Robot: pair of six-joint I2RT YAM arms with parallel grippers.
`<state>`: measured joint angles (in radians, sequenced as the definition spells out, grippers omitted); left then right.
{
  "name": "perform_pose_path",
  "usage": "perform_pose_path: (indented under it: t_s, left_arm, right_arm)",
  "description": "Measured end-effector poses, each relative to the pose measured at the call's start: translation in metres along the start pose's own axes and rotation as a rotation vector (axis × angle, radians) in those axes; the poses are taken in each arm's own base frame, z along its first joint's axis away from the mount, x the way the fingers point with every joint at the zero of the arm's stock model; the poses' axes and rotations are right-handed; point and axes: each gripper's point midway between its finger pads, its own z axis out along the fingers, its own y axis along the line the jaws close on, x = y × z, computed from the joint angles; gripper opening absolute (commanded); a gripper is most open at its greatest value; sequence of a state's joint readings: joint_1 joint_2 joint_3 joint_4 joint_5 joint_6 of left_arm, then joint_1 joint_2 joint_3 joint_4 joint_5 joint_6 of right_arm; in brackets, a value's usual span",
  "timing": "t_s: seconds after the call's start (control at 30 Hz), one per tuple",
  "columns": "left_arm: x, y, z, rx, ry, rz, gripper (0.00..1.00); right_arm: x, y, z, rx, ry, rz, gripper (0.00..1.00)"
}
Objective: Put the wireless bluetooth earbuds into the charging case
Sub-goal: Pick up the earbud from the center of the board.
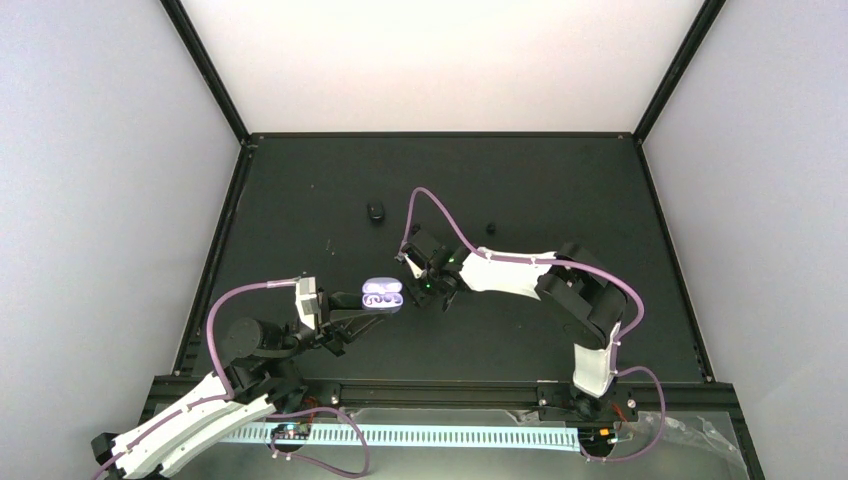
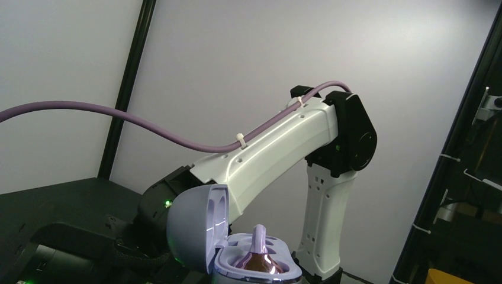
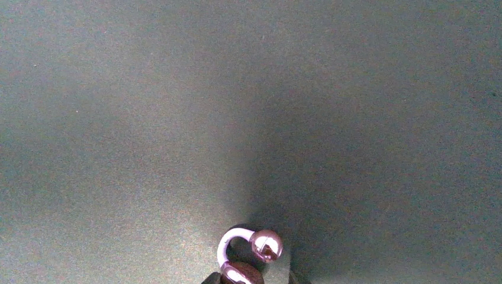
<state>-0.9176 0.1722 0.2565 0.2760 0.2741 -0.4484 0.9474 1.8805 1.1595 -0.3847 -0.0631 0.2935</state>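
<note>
Much is cut off here. The right wrist view gives me only dark corners of the fingers at the 6 o'clock edge, either side of a purple-and-white earbud (image 3: 264, 245) with a curled hook. I cannot tell whether they pinch it or merely flank it.

From above, the right gripper (image 1: 428, 285) sits just at 3 o'clock of the charging case (image 1: 383, 296), its jaws lost in black on black. The left gripper (image 1: 360, 310) shows no fingers in its own camera; from above it looks closed on the case from 7 o'clock.

The case stands open with its lid (image 2: 192, 234) raised, and an earbud (image 2: 258, 245) sits upright in its tray — not the same one.

On the worktop (image 1: 560, 180), toward 12 o'clock, lie a dark blob (image 1: 375, 211) and a speck (image 1: 490, 228) — too small to name.
</note>
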Motion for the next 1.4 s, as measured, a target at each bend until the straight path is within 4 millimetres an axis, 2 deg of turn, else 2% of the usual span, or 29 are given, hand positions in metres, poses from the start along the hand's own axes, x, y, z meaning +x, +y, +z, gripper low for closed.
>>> perform_pose_path:
  t_s: [0.23, 0.37, 0.53, 0.67, 0.9, 1.17, 1.4]
  left_arm:
    - [0.0, 0.0, 0.0, -0.001, -0.001, 0.001, 0.02]
    - [0.0, 0.0, -0.001, -0.002, 0.001, -0.001, 0.02]
    - [0.001, 0.0, -0.002, -0.002, 0.001, 0.0, 0.02]
    - [0.0, -0.001, -0.005, -0.002, -0.002, 0.001, 0.01]
    - [0.0, 0.0, -0.006, -0.007, -0.002, 0.0, 0.01]
    - [0.002, 0.001, -0.007, -0.012, 0.005, -0.002, 0.02]
    - [0.002, 0.001, -0.007, -0.012, 0.005, -0.002, 0.01]
  right_arm:
    - [-0.003, 0.002, -0.009, -0.007, -0.019, 0.008, 0.34]
    - [-0.015, 0.013, -0.021, -0.026, -0.059, -0.007, 0.34]
    - [-0.031, 0.027, -0.026, -0.045, -0.089, -0.026, 0.34]
    - [-0.03, 0.028, -0.019, -0.04, -0.073, -0.029, 0.33]
    - [-0.013, 0.016, 0.006, 0.008, -0.003, -0.03, 0.32]
    - [-0.011, 0.011, 0.007, 0.037, 0.0, -0.031, 0.27]
    - [-0.011, 0.007, 0.008, 0.056, -0.013, -0.03, 0.16]
